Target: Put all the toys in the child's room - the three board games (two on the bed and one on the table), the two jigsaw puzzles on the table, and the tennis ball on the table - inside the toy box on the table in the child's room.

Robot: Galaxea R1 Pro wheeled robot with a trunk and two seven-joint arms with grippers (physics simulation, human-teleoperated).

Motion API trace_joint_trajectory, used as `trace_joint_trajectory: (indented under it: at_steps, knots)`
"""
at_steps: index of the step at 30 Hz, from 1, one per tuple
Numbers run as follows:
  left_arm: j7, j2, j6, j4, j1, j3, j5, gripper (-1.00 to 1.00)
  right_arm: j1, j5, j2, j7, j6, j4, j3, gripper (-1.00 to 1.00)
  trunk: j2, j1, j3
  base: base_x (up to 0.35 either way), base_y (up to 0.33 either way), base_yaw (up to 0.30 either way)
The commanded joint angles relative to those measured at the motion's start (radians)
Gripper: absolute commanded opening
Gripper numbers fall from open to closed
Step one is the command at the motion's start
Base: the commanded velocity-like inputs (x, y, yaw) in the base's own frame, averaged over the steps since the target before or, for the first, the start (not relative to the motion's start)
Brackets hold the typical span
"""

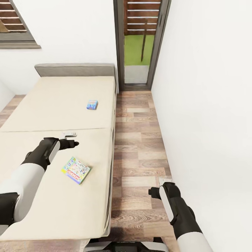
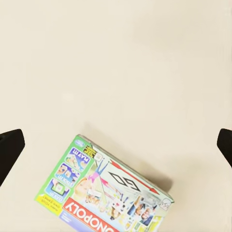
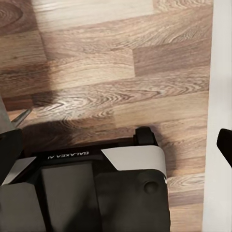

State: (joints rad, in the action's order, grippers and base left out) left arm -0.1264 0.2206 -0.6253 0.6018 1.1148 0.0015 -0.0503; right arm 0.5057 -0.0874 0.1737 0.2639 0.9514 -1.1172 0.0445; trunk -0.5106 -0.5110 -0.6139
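My left hand (image 1: 71,139) hovers over the wide bed with its plain beige mattress (image 1: 42,105), palm end pointing toward the grey headboard (image 1: 75,70). Its two dark fingers (image 2: 9,152) stand wide apart and hold nothing. Just short of this hand, back toward my body and slightly to its right, lies the flat yellow, green and red Monopoly board game box (image 1: 76,170), resting flat on the mattress and turned at an angle to the bed's edge. In the left wrist view the same box (image 2: 104,195) sits between the lines of my two fingers but apart from both, with bare mattress all round it.

Well beyond my left hand, toward the headboard and a little to the right, the small blue board game box with cartoon print (image 1: 92,104) lies flat near the bed's right edge.

My right hand (image 1: 164,184) hangs low over the wood-plank floor (image 1: 140,140), between the bed and the white wall (image 1: 210,122). Its fingers (image 3: 224,145) are spread wide with nothing between them; below it I see my own dark wheeled base (image 3: 87,188).
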Motion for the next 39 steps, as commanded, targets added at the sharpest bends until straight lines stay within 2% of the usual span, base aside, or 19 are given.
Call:
trace_joint_trajectory:
  at_steps: [1, 13, 39]
  knots:
    - [-0.001, 0.000, -0.005, 0.001, 0.000, -0.001, -0.005, 1.00, 0.000, -0.009, 0.001, 0.008, 0.003, -0.001, 0.002, 1.00, -0.001, 0.000, -0.003, 0.000, 0.000, 0.000]
    - [-0.001, 0.000, 0.027, 0.001, 0.000, -0.003, -0.005, 1.00, 0.000, -0.009, 0.001, 0.008, 0.003, -0.001, 0.000, 1.00, -0.001, 0.000, -0.023, 0.000, 0.000, 0.000]
    - [-0.001, 0.002, 0.030, 0.001, 0.000, -0.003, -0.005, 1.00, 0.000, -0.009, 0.001, 0.008, 0.003, -0.001, 0.000, 1.00, -0.001, 0.000, -0.066, 0.000, 0.000, 0.000]
